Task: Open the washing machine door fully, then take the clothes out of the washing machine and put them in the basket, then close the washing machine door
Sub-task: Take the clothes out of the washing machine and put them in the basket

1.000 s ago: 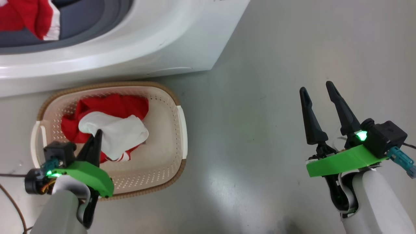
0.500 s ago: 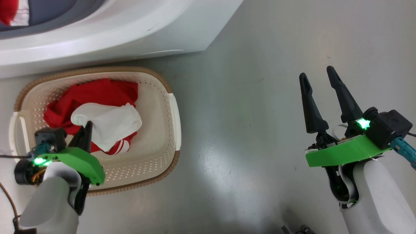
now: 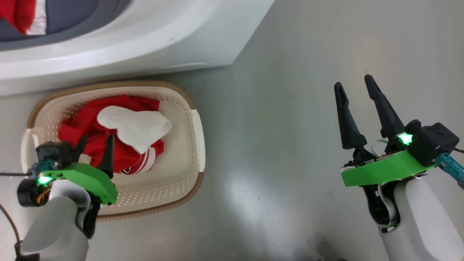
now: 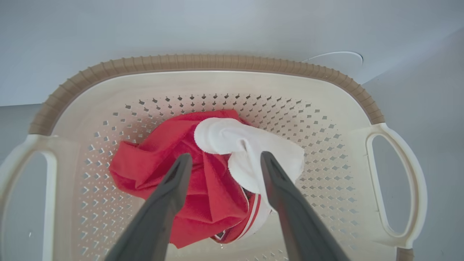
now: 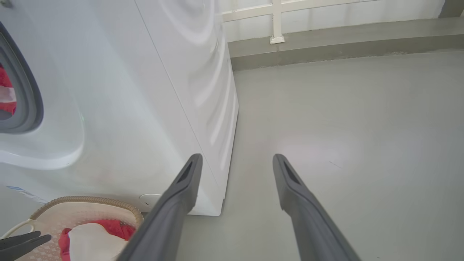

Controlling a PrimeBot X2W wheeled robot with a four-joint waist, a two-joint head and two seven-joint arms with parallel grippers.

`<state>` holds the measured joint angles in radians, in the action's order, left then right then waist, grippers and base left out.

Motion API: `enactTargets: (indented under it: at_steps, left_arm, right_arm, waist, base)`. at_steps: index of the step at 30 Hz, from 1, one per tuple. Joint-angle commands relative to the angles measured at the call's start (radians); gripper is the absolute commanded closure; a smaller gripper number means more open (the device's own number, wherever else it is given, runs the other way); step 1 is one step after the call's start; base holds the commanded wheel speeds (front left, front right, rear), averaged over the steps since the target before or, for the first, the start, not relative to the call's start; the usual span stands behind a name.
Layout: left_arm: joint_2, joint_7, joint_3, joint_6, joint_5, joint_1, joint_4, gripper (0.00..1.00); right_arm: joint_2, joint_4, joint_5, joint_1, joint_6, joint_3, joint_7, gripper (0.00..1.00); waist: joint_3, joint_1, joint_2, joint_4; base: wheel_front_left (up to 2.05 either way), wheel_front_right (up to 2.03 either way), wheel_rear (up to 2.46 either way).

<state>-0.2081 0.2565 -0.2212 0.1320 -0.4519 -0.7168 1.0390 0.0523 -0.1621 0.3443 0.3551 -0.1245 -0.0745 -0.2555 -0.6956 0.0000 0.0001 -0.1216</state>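
Fingers [image 4: 170, 195] of the left gripper [image 4: 223, 159] stand spread and empty above the basket [image 3: 192, 105]; the right gripper's [image 3: 353, 81] are spread over the floor. The washing machine [image 3: 145, 43] holds a red jersey [image 3: 18, 14]; a second jersey [image 3: 79, 127] lies in the basket under a white garment [image 3: 137, 125]. Best to rise clear of the cloth before reaching for the drum.

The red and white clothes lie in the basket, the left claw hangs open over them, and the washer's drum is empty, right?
Not quite: the drum is not empty. The head view shows a red garment inside the washing machine. The rest holds: the clothes lie in the basket, the left gripper open over them.
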Motion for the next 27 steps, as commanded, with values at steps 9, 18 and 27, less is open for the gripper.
enactTargets:
  at_steps: [9, 18, 27]
  left_arm:
    - [-0.034, 0.005, 0.061, -0.001, -0.017, 0.092, -0.105, 0.0]
    - [-0.018, 0.005, 0.141, -0.001, 0.032, 0.174, -0.258, 0.0]
    - [0.014, 0.005, 0.213, -0.001, 0.109, 0.265, -0.425, 0.0]
  right_arm:
    - [-0.002, -0.004, -0.009, -0.036, -0.006, -0.004, -0.006, 0.0]
    - [-0.002, -0.028, -0.035, -0.073, -0.006, 0.004, -0.006, 0.0]
    - [-0.002, -0.046, -0.05, -0.114, -0.006, 0.015, -0.006, 0.0]
  waist:
    - [0.113, 0.0, -0.0001, 0.028]
    - [0.227, 0.0, -0.0001, 0.058]
    - [0.326, 0.0, -0.0001, 0.079]
  base:
    - [0.0, 0.0, 0.0]
    - [0.0, 0.0, 0.0]
    - [0.0, 0.0, 0.0]
